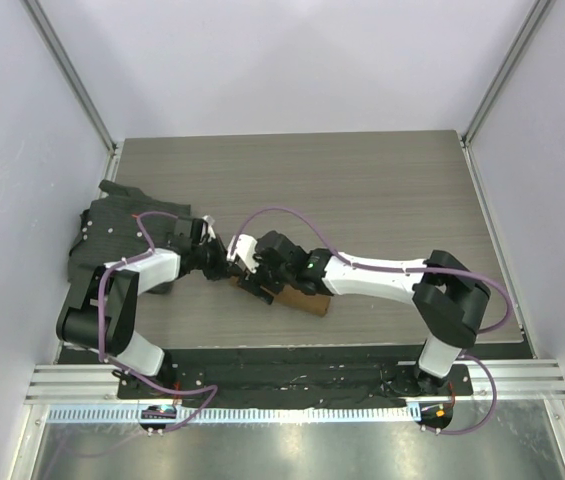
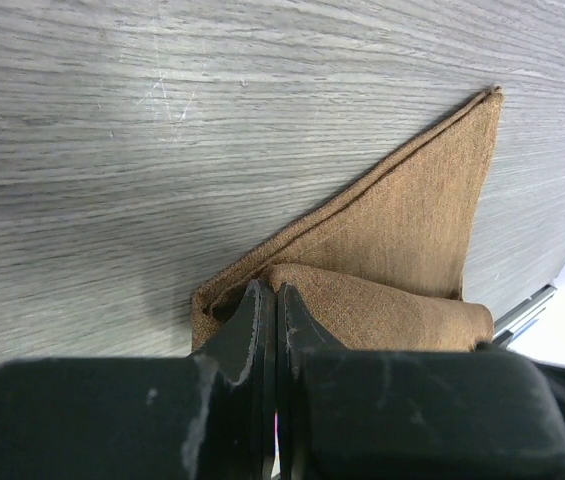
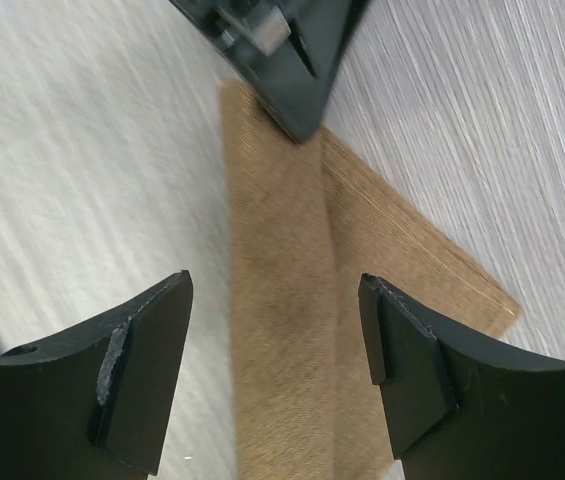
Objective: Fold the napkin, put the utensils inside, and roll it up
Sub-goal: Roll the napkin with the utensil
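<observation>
The tan-brown napkin (image 1: 307, 303) lies folded and partly rolled on the table, mostly covered by both grippers in the top view. In the left wrist view the napkin (image 2: 412, 210) is a triangle with a rolled part near the jaws. My left gripper (image 2: 270, 292) is shut, its tips at the roll's end with no cloth seen between them; it also shows in the top view (image 1: 224, 264). My right gripper (image 3: 274, 285) is open and straddles the rolled strip of the napkin (image 3: 282, 350), fingers on either side and apart from it. The knife is hidden.
A dark grey-black mat (image 1: 112, 230) lies crumpled at the table's left edge, behind the left arm. The left gripper's tip (image 3: 297, 110) shows at the top of the right wrist view. White walls enclose the grey wood table (image 1: 362, 190).
</observation>
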`<state>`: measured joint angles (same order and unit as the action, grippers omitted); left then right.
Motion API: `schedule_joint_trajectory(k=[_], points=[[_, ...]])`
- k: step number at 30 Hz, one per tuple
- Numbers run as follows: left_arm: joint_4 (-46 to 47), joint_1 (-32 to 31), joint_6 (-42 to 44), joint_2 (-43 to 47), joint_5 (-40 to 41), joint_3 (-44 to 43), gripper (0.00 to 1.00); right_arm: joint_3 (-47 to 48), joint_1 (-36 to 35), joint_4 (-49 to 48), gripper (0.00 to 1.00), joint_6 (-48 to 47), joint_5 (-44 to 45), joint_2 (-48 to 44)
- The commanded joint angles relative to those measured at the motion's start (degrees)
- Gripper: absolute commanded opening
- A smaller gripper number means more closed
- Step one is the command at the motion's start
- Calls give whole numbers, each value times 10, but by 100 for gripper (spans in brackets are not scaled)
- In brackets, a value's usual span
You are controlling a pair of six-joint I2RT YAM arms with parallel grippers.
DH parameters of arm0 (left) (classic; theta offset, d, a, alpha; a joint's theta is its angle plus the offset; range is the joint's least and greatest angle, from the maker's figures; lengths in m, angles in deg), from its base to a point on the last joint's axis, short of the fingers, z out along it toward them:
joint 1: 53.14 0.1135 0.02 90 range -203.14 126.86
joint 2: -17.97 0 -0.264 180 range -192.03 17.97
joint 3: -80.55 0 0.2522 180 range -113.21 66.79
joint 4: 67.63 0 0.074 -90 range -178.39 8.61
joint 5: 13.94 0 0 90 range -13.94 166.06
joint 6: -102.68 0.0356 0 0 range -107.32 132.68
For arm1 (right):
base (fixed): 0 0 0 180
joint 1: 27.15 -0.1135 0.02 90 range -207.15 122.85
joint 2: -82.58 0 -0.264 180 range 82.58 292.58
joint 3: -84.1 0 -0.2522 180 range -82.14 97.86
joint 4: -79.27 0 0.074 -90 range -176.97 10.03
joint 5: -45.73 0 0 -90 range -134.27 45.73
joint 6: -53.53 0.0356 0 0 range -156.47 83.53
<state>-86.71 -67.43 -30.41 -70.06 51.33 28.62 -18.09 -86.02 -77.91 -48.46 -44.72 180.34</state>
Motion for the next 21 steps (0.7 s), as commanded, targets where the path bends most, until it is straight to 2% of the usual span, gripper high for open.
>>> schedule_joint_trajectory(k=[1,16,19,21], points=[[-30,-2,3,-7,-7,-21,0,0,-7,-14,74,-31,62,23],[-43,-2,6,-15,-3,-41,0,4,2,7,59,-24,12,75],[-37,-2,10,-12,-8,-40,0,5,23,13,50,-11,-45,81],[-39,-3,10,-7,-12,-44,4,6,37,17,43,5,-113,80]])
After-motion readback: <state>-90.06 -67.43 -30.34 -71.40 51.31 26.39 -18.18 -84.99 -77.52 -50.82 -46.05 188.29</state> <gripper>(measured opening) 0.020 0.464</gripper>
